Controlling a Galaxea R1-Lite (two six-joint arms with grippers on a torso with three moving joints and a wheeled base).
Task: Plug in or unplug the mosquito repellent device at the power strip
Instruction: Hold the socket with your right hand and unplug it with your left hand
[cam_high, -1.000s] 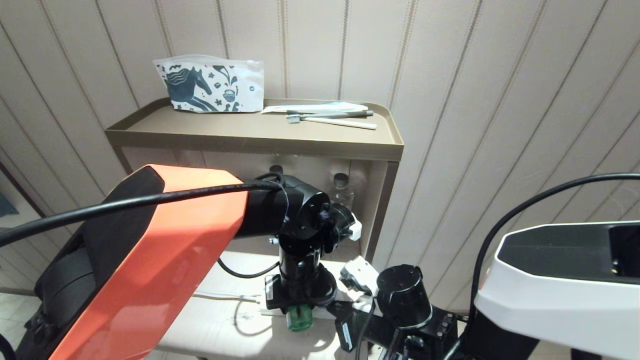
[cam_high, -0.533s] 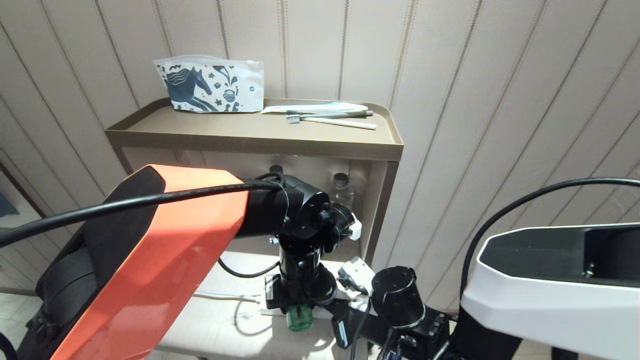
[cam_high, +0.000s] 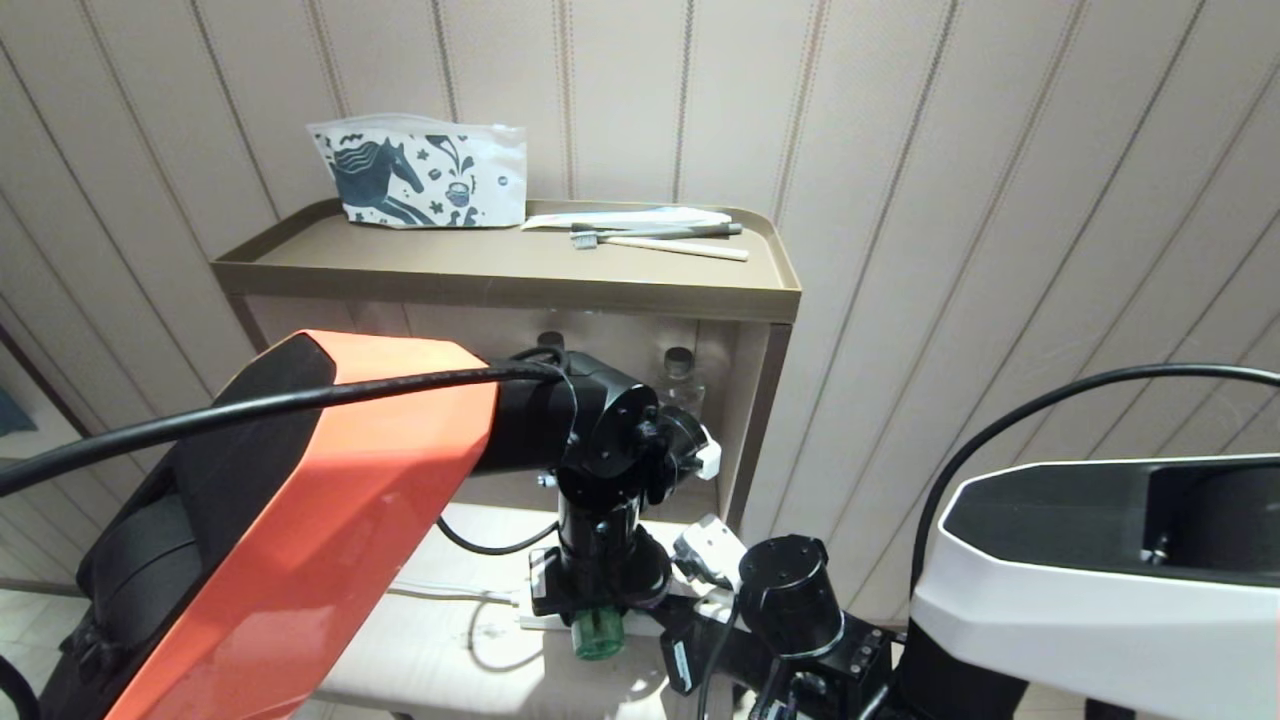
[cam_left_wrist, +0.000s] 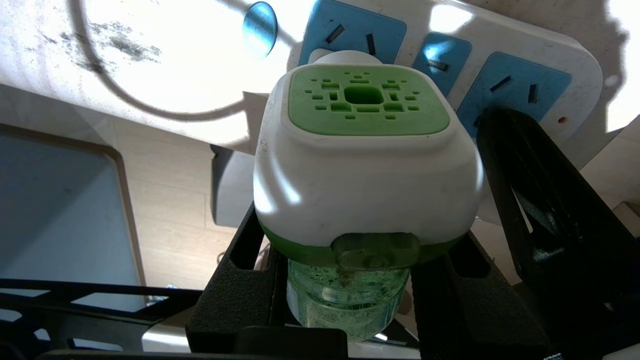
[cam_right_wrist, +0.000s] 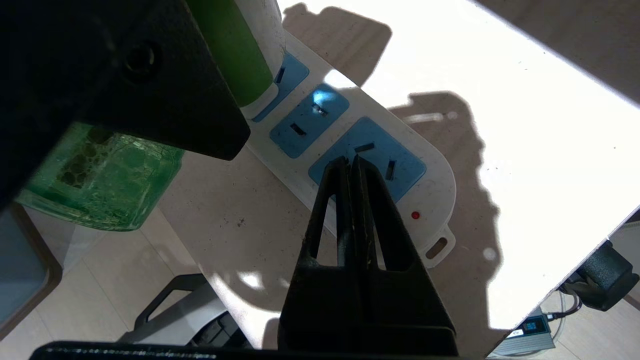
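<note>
Repellent device (cam_left_wrist: 364, 165) sits against the power strip (cam_left_wrist: 505, 60), plug apparently still in, left gripper (cam_left_wrist: 350, 300) clamped around its bottle, right gripper (cam_right_wrist: 351, 167) fingers together pressing the strip's end; pull-out or release remains.

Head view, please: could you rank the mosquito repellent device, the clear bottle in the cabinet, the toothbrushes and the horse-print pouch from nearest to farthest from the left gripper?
1. mosquito repellent device: in the left gripper, at the power strip.
2. clear bottle: inside the cabinet, behind the gripper.
3. toothbrushes: on the cabinet top, right part.
4. horse-print pouch: on the cabinet top, back left, against the wall.
</note>
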